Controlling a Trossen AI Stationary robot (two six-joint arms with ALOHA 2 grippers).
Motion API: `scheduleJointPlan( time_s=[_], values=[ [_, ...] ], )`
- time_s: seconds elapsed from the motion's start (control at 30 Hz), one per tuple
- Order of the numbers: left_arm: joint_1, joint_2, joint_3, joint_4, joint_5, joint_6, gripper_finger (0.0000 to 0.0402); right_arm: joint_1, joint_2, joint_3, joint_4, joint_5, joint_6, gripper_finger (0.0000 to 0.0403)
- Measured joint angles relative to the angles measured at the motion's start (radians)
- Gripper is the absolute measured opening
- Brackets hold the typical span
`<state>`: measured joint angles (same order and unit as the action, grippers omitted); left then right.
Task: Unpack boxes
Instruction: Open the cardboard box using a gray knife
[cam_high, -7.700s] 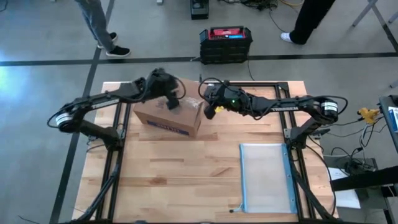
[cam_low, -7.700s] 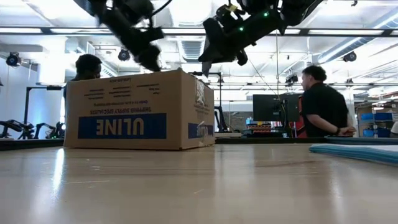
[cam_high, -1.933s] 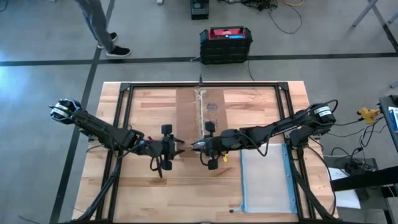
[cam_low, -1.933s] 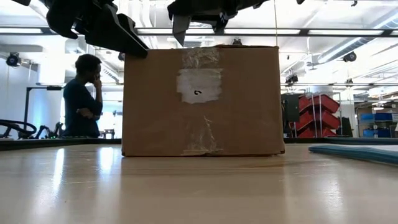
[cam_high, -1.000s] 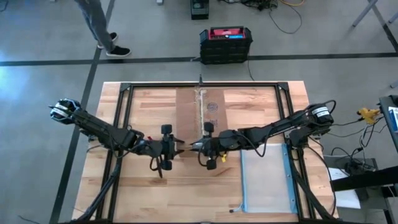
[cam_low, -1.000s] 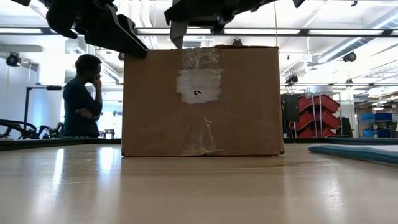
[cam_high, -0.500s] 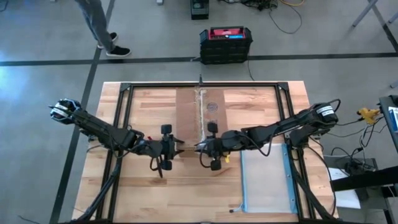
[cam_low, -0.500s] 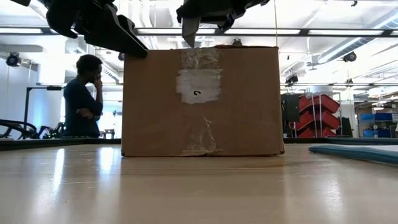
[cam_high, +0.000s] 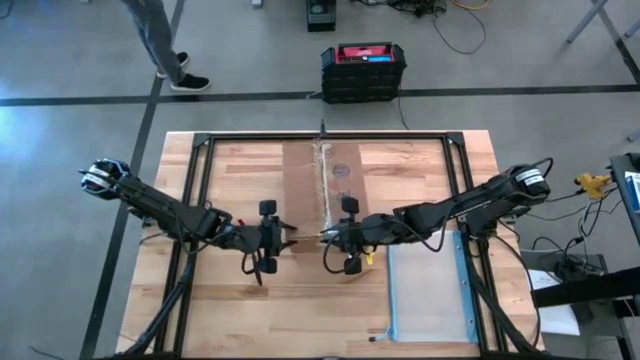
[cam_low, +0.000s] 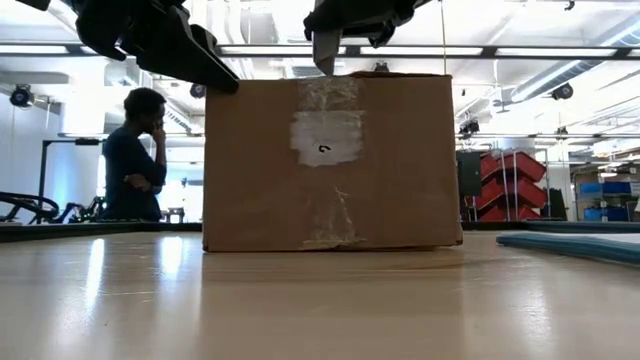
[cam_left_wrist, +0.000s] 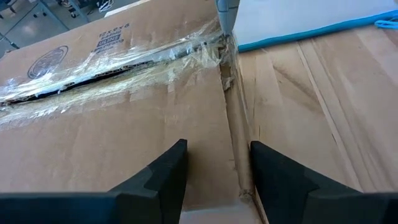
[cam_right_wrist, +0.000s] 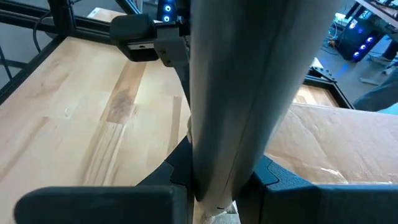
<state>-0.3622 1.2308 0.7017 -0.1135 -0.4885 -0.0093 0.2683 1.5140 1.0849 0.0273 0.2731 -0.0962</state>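
Cardboard box (cam_low: 332, 160) nudged rightward; right gripper (cam_high: 326, 237) clamps grey tool (cam_right_wrist: 242, 93); left gripper (cam_high: 290, 238) parted.

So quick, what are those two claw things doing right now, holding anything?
Left gripper: fingers open, empty, at the cardboard box's near top edge.
Right gripper: fingers shut on a grey tool, its tip at the taped seam.

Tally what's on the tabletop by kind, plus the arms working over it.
Cardboard boxes: 1, the taped brown box
Clear pouches: 1, the blue-edged pouch
Robot arms: 2, left tool and right tool, both at the box's near end
Total: 4
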Motion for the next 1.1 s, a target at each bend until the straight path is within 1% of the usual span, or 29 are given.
scheduleJointPlan(
  time_s=[0.17, 0.37, 0.57, 0.7, 0.93, 1.1],
  values=[
    [0.0, 0.0, -0.002, -0.003, -0.001, 0.0, 0.0155, 0.009, -0.016, 0.0, -0.043, 0.006, 0.021, 0.005],
    [0.0, -0.001, -0.002, -0.003, -0.002, -0.003, 0.0155, 0.027, -0.041, -0.001, -0.051, 0.018, 0.02, 0.005],
    [0.0, 0.0, -0.002, -0.002, -0.003, -0.003, 0.0155, 0.059, -0.112, -0.001, -0.107, 0.09, 0.016, 0.005],
    [-0.001, 0.0, -0.003, -0.003, -0.019, -0.004, 0.0155, 0.074, -0.168, 0.0, -0.105, 0.108, 0.0, 0.005],
    [0.0, -0.034, 0.001, -0.036, -0.028, -0.003, 0.0155, 0.096, -0.274, 0.0, -0.164, 0.175, -0.031, 0.005],
    [0.0, -0.085, 0.001, -0.112, -0.084, -0.009, 0.0155, 0.101, -0.342, 0.0, -0.246, 0.197, -0.026, 0.005]
  ],
)
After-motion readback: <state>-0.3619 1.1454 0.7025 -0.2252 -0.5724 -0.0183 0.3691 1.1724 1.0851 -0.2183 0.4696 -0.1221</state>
